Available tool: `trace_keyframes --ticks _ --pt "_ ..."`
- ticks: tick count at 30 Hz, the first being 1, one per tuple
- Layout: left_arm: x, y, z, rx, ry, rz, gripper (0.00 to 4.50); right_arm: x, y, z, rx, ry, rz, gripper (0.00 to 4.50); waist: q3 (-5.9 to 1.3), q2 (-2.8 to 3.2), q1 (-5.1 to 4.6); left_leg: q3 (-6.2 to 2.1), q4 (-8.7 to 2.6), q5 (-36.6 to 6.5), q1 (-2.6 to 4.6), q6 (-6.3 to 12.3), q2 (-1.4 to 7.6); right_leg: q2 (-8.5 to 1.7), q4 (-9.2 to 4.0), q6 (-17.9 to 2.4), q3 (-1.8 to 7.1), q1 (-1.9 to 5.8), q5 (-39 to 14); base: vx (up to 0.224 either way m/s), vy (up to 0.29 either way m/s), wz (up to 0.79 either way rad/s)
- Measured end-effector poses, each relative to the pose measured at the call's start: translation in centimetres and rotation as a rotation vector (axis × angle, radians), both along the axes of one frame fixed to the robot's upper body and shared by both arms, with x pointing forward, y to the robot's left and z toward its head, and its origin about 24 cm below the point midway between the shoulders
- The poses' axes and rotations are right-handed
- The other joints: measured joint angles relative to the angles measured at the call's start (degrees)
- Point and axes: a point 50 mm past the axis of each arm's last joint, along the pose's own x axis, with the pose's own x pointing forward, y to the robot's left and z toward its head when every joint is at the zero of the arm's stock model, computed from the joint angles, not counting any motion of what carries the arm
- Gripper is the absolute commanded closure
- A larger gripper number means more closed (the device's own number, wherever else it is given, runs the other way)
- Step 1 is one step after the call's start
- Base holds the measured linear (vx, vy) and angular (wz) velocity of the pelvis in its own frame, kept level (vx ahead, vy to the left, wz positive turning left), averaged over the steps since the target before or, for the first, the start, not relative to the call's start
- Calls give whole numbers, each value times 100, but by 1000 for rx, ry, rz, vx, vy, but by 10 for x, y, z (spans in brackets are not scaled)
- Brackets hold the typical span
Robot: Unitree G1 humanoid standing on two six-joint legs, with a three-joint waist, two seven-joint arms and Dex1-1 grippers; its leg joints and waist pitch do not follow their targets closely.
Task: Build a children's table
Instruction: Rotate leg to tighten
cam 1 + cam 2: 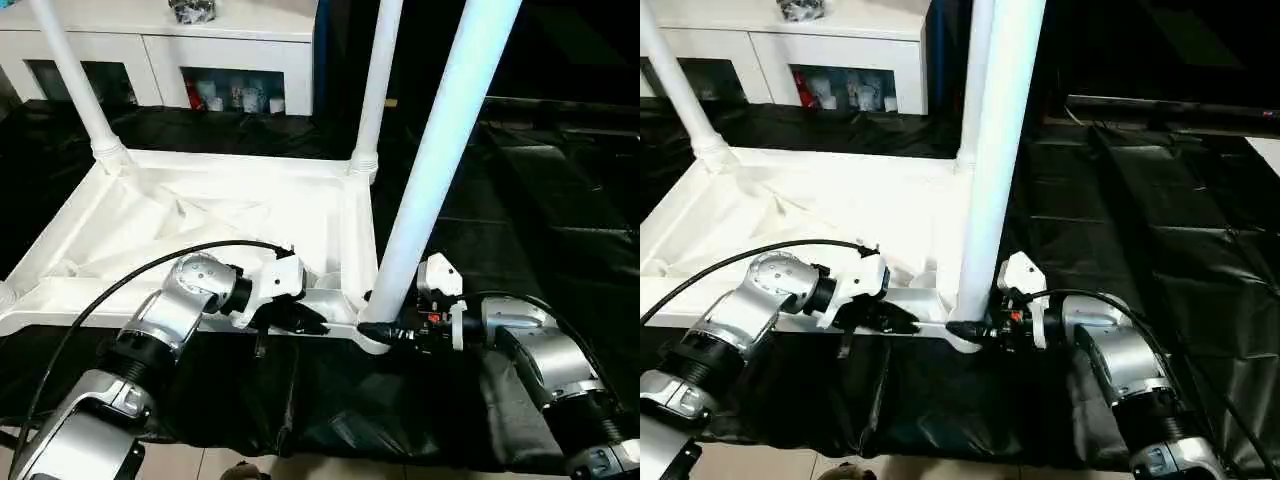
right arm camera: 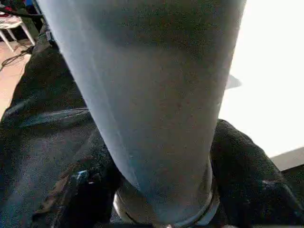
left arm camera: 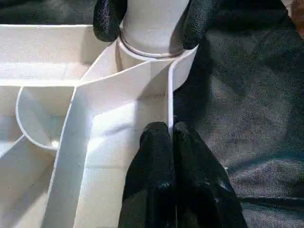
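evidently the white plastic ribbed table top [image 1: 200, 215] lay underside-up on the black drape [image 1: 520, 200]; left gripper [image 3: 171, 142] pinched its rim, steadying it, while right gripper [image 1: 385, 328] clasped the white tapered tube leg [image 1: 430, 170] at the near corner socket [image 3: 142, 52]

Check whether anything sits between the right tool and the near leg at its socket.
Nothing visible does. The right tool already clasps the near leg just above its corner socket, one finger on each side.
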Motion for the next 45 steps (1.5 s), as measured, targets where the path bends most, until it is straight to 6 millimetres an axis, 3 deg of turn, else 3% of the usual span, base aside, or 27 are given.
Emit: trace_keyframes --ticks 9,15,18,25,27,28,36,45 --pt "2 -7 -3 -6 -9 44 450 -2 4 -7 33 6 -103 206 -8 -15 -4 -1 2 0 15 0 -2 -2 -1 2 1 20 -1 0 0 0" --pt "9 -22 -7 -21 -40 179 450 16 17 -10 36 -60 -353 215 -15 -27 -93 -2 3 0 30 -1 -11 -9 -9 34 5 32 -18 0 0 0" --pt "18 -35 -9 -20 -57 286 450 29 22 -11 29 -71 -563 240 -21 -40 -152 -4 4 0 35 -1 -14 -10 -15 35 5 37 -19 0 0 0" --pt "24 -63 -11 -43 -69 438 450 48 29 -11 22 -53 -902 246 -24 -42 -171 -9 2 0 32 0 -17 -11 -47 37 0 43 -18 0 0 0" --pt "24 -63 -11 -43 -70 440 450 48 30 -11 24 -57 -909 246 -24 -43 -172 -10 0 0 32 0 -17 -11 -46 39 -1 43 -16 0 0 0" --pt "24 -63 -11 -43 -70 440 450 48 31 -11 26 -58 -910 194 -25 -42 -171 -10 -1 0 32 0 -17 -11 -45 39 -1 44 -15 0 0 0" --pt "23 -64 -10 -38 -95 411 450 40 26 -10 66 -67 -874 135 -25 -41 -153 -11 -5 0 25 0 -17 -11 -43 40 0 42 -11 0 0 0" --pt "20 -69 -7 -41 -119 349 450 3 -29 -1 24 -123 -610 135 -23 -33 -71 -6 -21 1 8 0 -13 -10 -38 73 5 41 10 0 0 0"
